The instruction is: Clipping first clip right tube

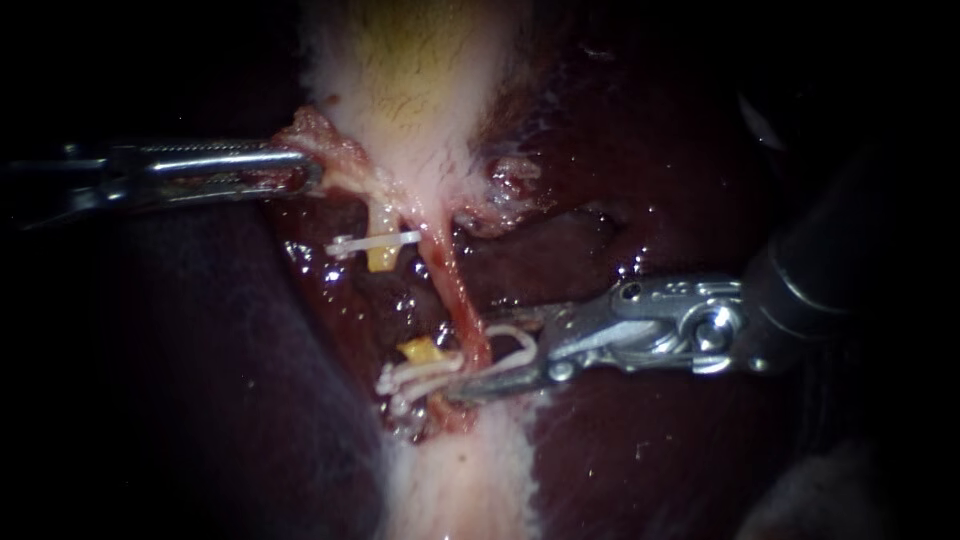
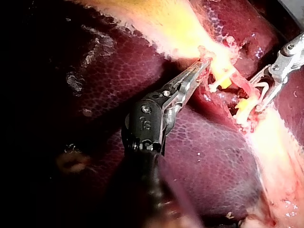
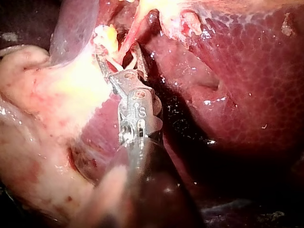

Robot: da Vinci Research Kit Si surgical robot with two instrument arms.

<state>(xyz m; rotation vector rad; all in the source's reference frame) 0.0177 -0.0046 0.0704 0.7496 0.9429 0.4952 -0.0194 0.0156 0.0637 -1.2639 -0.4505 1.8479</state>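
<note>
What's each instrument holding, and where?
Left instrument: gallbladder, at its edge beside the tubes. Right instrument: an open clip, by both arms, around the right tube.

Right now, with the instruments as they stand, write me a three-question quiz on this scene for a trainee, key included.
1. True or false: the left instrument has its jaws open and touches nothing.
2. What does the right instrument carry between its jaws? A) a white clip B) a needle C) a gauze swab
3. Fill in: that clip's two arms sit on either side of the red ____.

Key
1. False: its jaws are shut on the edge of the gallbladder.
2. A.
3. tube.
</note>
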